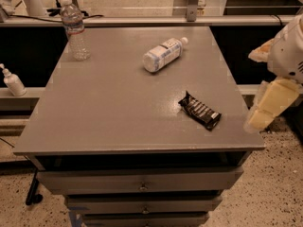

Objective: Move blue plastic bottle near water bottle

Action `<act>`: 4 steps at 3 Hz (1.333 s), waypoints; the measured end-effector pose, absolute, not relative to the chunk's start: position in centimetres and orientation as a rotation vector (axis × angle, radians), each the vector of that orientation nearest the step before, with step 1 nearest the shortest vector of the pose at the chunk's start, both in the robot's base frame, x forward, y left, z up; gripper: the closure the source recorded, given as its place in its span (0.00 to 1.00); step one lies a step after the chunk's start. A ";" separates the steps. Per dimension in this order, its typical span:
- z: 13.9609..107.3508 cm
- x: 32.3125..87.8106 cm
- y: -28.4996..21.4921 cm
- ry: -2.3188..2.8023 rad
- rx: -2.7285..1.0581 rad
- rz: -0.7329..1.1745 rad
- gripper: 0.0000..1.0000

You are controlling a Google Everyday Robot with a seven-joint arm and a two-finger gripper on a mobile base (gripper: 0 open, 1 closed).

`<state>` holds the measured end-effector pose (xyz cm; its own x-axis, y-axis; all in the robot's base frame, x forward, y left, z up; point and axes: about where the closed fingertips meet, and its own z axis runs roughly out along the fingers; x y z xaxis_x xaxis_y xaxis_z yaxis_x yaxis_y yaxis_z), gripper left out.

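Note:
The blue plastic bottle [162,55] lies on its side at the back middle of the grey table [109,112], white cap pointing to the back right. The water bottle [75,30] stands upright at the table's back left corner, well apart from the blue bottle. My gripper [270,105] hangs beyond the table's right edge, level with the front half of the table, far from both bottles and holding nothing that I can see.
A black snack wrapper [200,110] lies on the table at the front right, near the gripper's side. A small white pump bottle [13,81] stands on a ledge to the left of the table. Drawers run below the front edge.

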<state>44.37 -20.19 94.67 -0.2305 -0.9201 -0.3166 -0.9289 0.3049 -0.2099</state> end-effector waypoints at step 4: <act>85.1 48.6 -15.8 2.199 -1.407 0.299 0.00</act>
